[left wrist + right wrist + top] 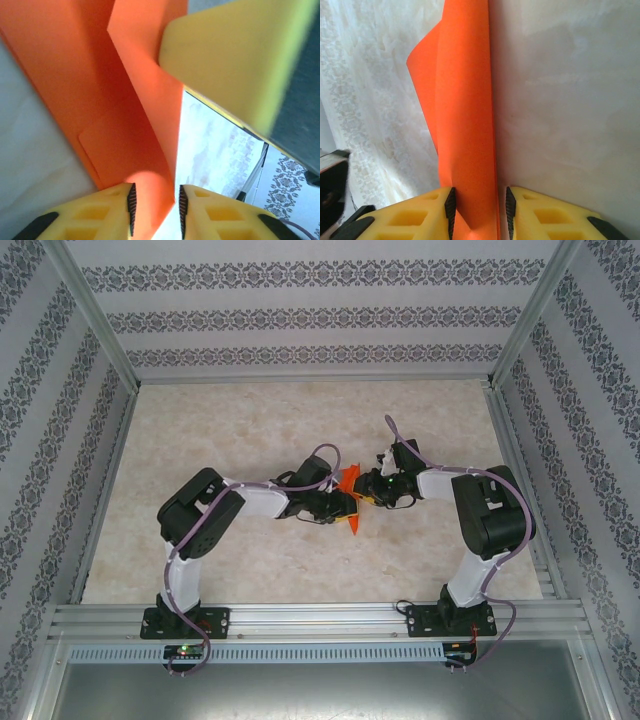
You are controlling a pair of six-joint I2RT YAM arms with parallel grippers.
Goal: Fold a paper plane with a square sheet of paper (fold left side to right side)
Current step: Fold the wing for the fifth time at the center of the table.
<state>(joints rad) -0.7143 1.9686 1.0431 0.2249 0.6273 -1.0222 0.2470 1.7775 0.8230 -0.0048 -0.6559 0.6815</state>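
Orange paper (351, 502) already folded narrow, pointing six o'clock; bracketed by both half-spread end effectors (155, 212) (477, 212), pinch unclear; final creasing remained.

A pale marbled table top (250, 430) fills the middle. Patterned wallpaper walls (310, 310) rise at nine, twelve and three o'clock. Silver aluminium rails (320, 618) run along six o'clock.

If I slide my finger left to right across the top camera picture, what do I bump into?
Left arm → left gripper → orange paper → right gripper → right arm.
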